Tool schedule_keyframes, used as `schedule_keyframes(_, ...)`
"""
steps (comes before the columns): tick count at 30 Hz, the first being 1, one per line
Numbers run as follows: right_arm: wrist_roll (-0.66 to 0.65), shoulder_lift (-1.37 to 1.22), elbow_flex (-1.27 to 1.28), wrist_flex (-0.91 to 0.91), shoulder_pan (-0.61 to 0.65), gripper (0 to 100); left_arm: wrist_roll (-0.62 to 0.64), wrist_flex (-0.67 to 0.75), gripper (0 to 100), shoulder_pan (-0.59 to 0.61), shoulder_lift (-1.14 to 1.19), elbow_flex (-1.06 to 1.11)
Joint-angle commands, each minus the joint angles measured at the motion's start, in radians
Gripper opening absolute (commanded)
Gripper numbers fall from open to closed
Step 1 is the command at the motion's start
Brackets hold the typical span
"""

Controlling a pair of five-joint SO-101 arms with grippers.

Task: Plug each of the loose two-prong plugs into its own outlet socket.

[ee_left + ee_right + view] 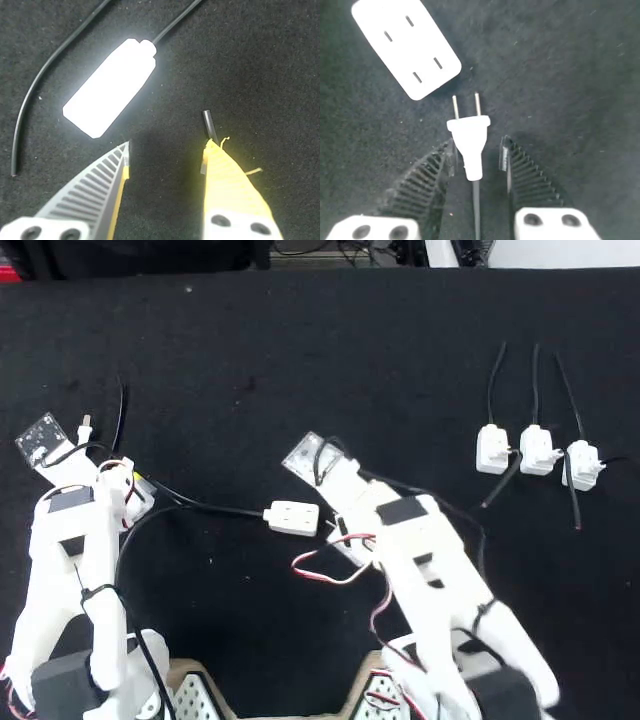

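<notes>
A white outlet strip (pixel 292 517) (pixel 406 47) lies mid-table, its sockets facing up and a black cable running off toward the left arm. My right gripper (pixel 475 150) is open, and its fingers straddle a white two-prong plug (pixel 469 137). The plug lies on the cloth, prongs pointing at the strip's near corner and a short gap away from it. My left gripper (pixel 165 150) is open over bare cloth with nothing between its fingers. Just ahead of it lies a bright white oblong block (pixel 110 95) with a black cable leaving its far end.
Three more white outlet strips lie in a row at the right, their black cables trailing toward the back. A loose black cable (pixel 35 95) curves beside the white block. A short cable stub (pixel 208 122) sits at the yellow fingertip. Black cloth covers the table.
</notes>
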State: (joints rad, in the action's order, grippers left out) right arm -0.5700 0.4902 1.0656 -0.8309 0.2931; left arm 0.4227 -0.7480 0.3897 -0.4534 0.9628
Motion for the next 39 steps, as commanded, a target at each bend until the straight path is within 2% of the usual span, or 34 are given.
schedule_keyframes(1, -0.005, 0.134, 0.024, -0.072, 0.057, 18.2, 0.003, 0.012, 23, 0.008, -0.014, -0.004)
schedule_keyframes(7, -0.003, 0.156, 0.143, 0.018, 0.15, 18.3, 0.003, 0.012, 23, 0.007, -0.014, -0.004)
schedule_keyframes(18, -0.051, 0.087, 0.139, 0.055, 0.146, 18.3, 0.003, 0.012, 23, 0.008, -0.014, -0.002)
schedule_keyframes(24, -0.054, -0.101, 0.024, 0.058, 0.103, 18.3, 0.003, 0.012, 23, 0.01, -0.014, -0.002)
schedule_keyframes(29, -0.078, -0.14, -0.015, 0.064, 0.098, 18.3, 0.003, 0.012, 23, 0.01, -0.014, -0.002)
schedule_keyframes(39, -0.25, -0.147, -0.024, 0.13, -0.025, 15.2, 0.003, 0.012, 23, 0.008, -0.014, -0.004)
